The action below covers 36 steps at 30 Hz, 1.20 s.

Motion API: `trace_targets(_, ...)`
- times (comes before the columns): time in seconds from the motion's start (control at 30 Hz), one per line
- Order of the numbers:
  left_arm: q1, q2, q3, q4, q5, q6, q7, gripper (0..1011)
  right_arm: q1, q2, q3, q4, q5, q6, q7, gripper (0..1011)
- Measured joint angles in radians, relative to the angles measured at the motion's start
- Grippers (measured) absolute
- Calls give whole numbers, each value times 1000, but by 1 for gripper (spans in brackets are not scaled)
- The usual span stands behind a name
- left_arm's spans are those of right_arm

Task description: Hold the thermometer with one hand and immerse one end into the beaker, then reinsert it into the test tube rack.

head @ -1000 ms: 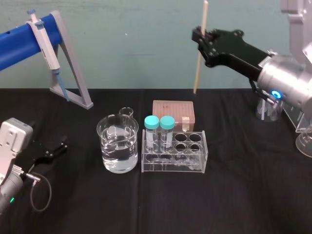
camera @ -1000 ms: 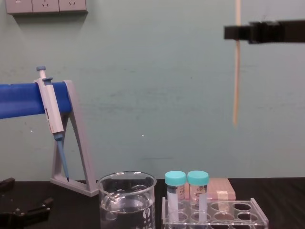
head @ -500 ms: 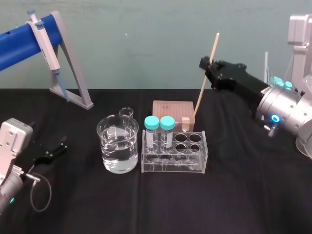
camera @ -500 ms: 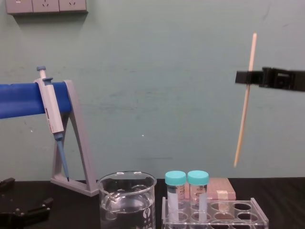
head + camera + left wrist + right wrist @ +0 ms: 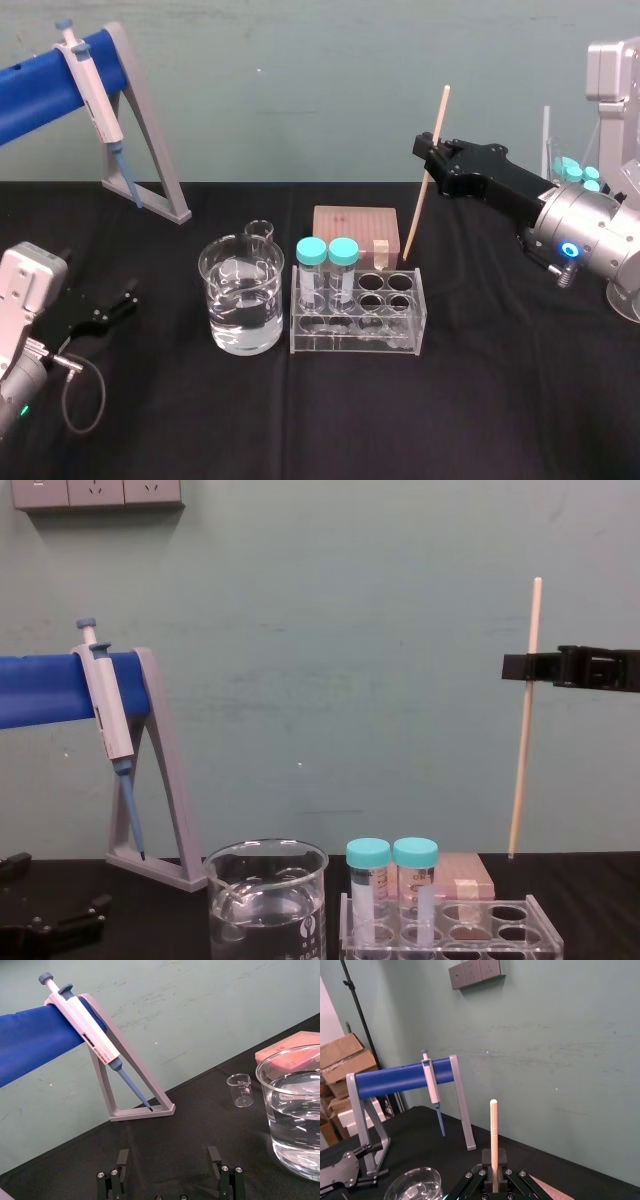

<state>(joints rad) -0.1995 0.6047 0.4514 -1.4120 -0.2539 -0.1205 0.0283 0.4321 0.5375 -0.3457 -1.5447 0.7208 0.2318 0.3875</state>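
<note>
The thermometer [image 5: 415, 215], a thin cream rod, hangs slightly tilted with my right gripper [image 5: 429, 153] shut on its upper part. Its lower end hovers just above the back right corner of the clear test tube rack [image 5: 355, 342]. In the chest view the thermometer [image 5: 522, 770] ends above the test tube rack [image 5: 540, 920], gripped by the right gripper [image 5: 522, 667]. From the right wrist the thermometer [image 5: 493, 1135] rises from between the jaws. The beaker [image 5: 241, 295] of water stands left of the rack. My left gripper [image 5: 168, 1160] is held open above the table at the left.
Two teal-capped tubes [image 5: 327, 255] stand in the rack's left holes. A pink box [image 5: 350, 222] and a small beaker [image 5: 259, 231] sit behind. A pipette [image 5: 88, 85] hangs on the grey and blue stand at back left. Glassware [image 5: 625, 290] stands at far right.
My right gripper has come down and to the right with the thermometer. The rod's lower end has dropped from high over the table to just above the rack's back right corner.
</note>
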Motion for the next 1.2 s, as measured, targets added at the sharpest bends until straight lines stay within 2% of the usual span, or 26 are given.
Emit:
trace_targets(0.4, 0, 0, 0, 0, 0, 0, 0, 1004, 10, 8, -30, 38, -22, -18, 13, 54)
trace_targets(0.73, 0, 0, 0, 0, 0, 0, 0, 1004, 36, -23, -57, 115, -52, -63, 46, 54)
trace_targets(1.2, 0, 0, 0, 0, 0, 0, 0, 1004, 46, -40, -69, 165, -90, -69, 57, 55)
